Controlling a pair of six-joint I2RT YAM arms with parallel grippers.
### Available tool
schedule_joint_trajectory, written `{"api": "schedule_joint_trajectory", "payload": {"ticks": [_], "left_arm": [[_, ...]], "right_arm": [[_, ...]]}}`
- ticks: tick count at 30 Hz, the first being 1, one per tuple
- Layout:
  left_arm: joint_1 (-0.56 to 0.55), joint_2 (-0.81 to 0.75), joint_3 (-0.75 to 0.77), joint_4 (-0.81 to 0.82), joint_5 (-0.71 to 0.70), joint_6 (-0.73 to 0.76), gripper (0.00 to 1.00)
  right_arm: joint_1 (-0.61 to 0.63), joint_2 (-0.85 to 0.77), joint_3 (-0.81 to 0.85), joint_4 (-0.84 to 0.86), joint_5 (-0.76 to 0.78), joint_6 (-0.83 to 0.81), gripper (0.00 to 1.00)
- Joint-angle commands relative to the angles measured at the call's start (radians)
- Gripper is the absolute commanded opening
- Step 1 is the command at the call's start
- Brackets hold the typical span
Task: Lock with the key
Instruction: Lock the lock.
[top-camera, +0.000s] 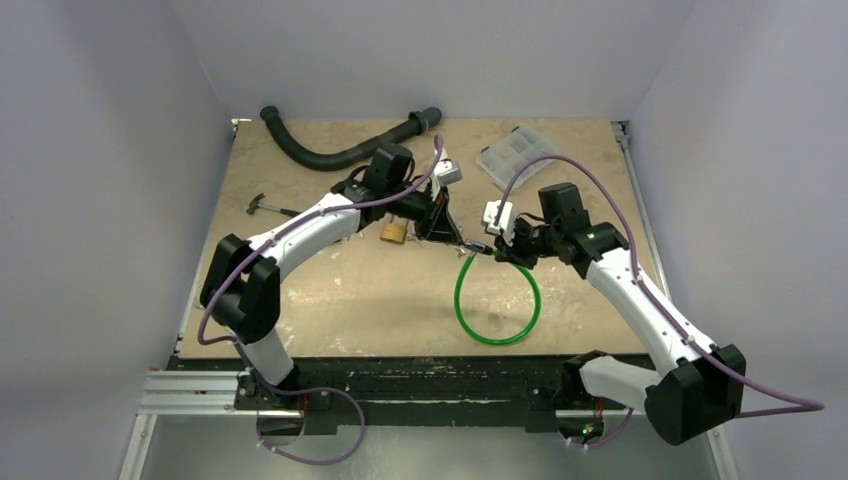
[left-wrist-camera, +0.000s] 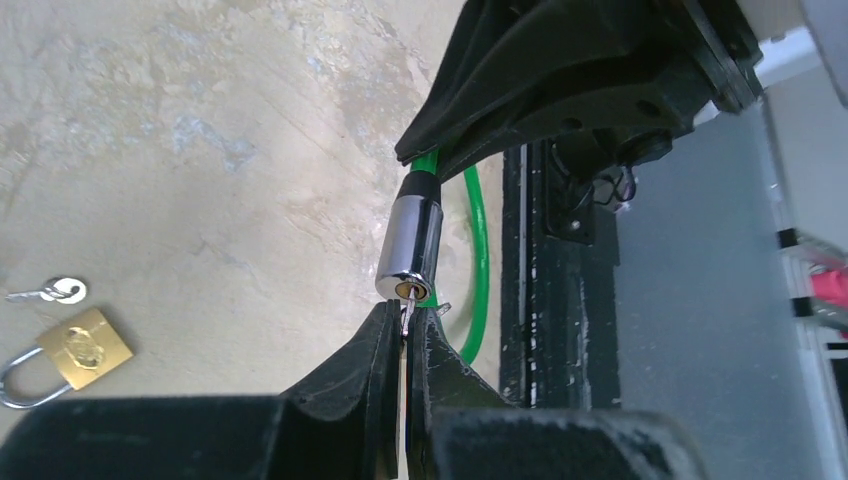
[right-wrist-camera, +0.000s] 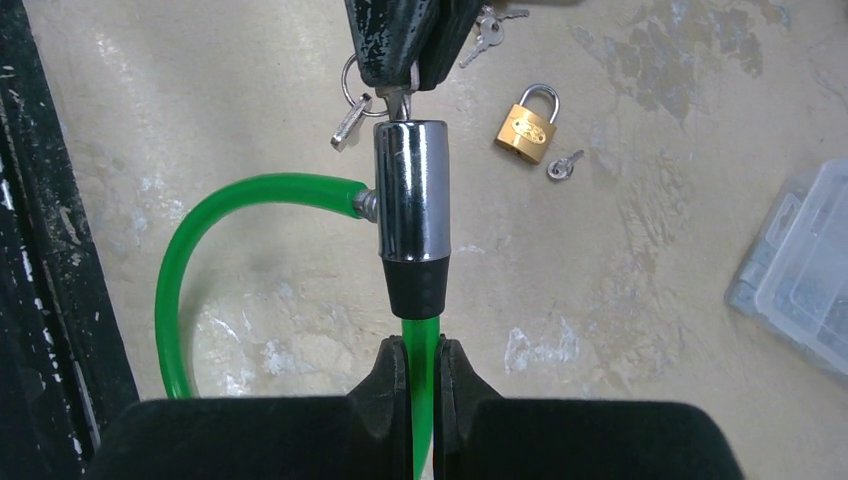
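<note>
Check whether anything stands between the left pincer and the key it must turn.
Nothing visible does. The left pincer is shut on the key, whose blade enters the chrome lock cylinder. The right pincer clamps the green cable close to it. The brass padlock lies apart.

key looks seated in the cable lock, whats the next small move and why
Probably roll the left end effector to turn the key: it is shut on the key, which is seated in the chrome cylinder, while the right end effector clamps the green cable below the cylinder as a brace.

Padlock (top-camera: 394, 232) left of cable lock (top-camera: 459, 295); box (top-camera: 515, 155) behind-right, hose (top-camera: 335, 155) behind-left.
</note>
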Motion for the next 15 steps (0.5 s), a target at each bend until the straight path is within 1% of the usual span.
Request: {"api": "schedule_joint_trajectory", "payload": {"ticks": [1,4,8,15], "left_arm": [[-0.003,0.071,0.064,-0.063,0.054,-0.156,0.00],[-0.004,0.123,0.096,-0.104,0.083,-0.234,0.00],[-0.004,0.163,0.113,-0.149,0.124,-0.278,0.00],[0.004,0.117,0.084,-0.149,0.115,-0.236,0.00]], "right_arm": [[0.010,-0.075,-0.004,0.155,-0.023,0.021,0.00],[0.011,-0.108,-0.025,0.191,-0.002,0.022,0.00],[0.011,-0.139,-0.049,0.237,0.035,0.032,0.00],[0.011,-0.163,-0.076,0.229,0.050,0.025,0.00]]}}
